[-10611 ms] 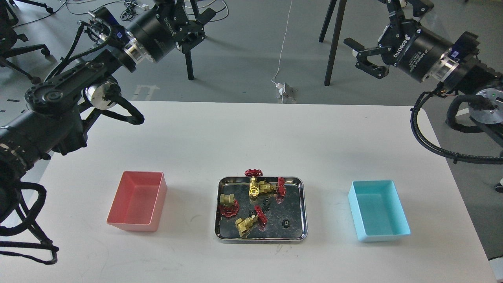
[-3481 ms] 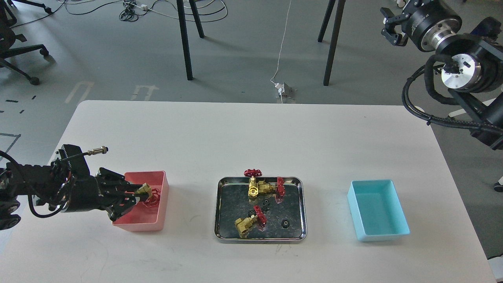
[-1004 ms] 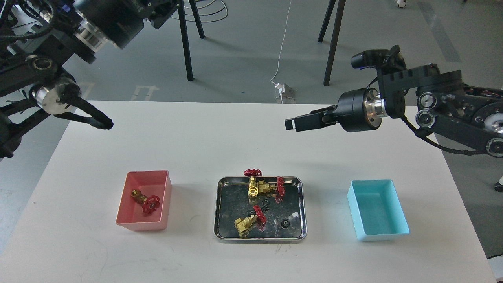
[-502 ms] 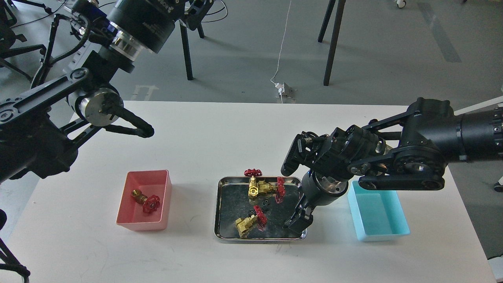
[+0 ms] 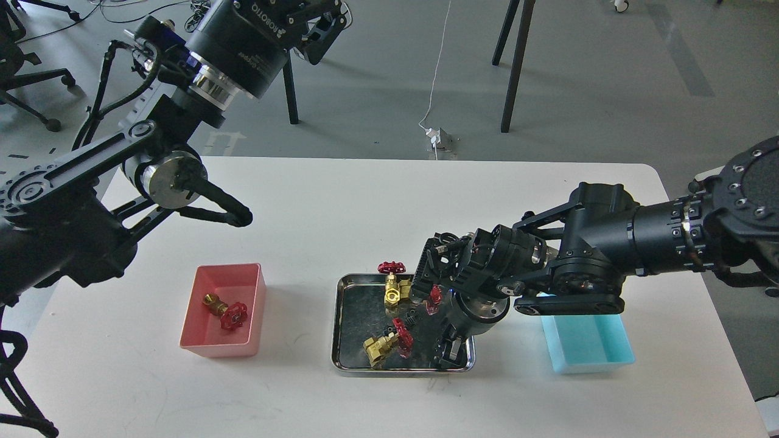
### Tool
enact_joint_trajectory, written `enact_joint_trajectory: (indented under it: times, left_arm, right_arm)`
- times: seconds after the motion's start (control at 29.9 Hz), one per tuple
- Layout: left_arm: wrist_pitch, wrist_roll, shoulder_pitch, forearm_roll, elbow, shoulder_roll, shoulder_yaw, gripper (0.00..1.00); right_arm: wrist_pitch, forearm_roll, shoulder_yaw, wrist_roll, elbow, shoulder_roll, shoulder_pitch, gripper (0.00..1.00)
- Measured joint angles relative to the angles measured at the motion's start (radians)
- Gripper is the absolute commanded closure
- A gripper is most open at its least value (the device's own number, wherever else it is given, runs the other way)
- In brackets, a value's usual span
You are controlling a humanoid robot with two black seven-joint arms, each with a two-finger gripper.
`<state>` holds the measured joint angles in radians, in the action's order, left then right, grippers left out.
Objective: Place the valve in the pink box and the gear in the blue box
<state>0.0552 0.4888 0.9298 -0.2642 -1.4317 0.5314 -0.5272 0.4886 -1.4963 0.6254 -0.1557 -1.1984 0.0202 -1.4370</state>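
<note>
The pink box stands at the left and holds one valve. The steel tray in the middle holds more valves: one upright, one lying at the front, and a third partly hidden behind my right wrist. A black gear lies between them. My right gripper points down into the tray's front right corner, where the second gear lay; that gear is hidden. Its dark fingers cannot be told apart. The blue box is empty and partly covered by my right arm. My left gripper is raised at the back left, open and empty.
My left arm's elbow and cable loop hang over the table's back left, above the pink box. My right forearm crosses the table from the right. Chair and stand legs are on the floor beyond the table.
</note>
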Motion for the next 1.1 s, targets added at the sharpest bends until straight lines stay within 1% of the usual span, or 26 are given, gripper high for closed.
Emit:
enact_joint_trajectory:
  times: [0.37,1.1]
  left_arm:
    - [0.001,0.000,-0.005,-0.001,0.000,-0.004,-0.002,0.12]
    - [0.001,0.000,-0.025,-0.001,0.001,-0.016,0.001,0.11]
  right_arm:
    - [0.000,-0.002,0.002,0.004,0.053,-0.020,0.021,0.61]
    - [0.000,-0.002,0.028,0.007,0.077,-0.020,0.060,0.63]
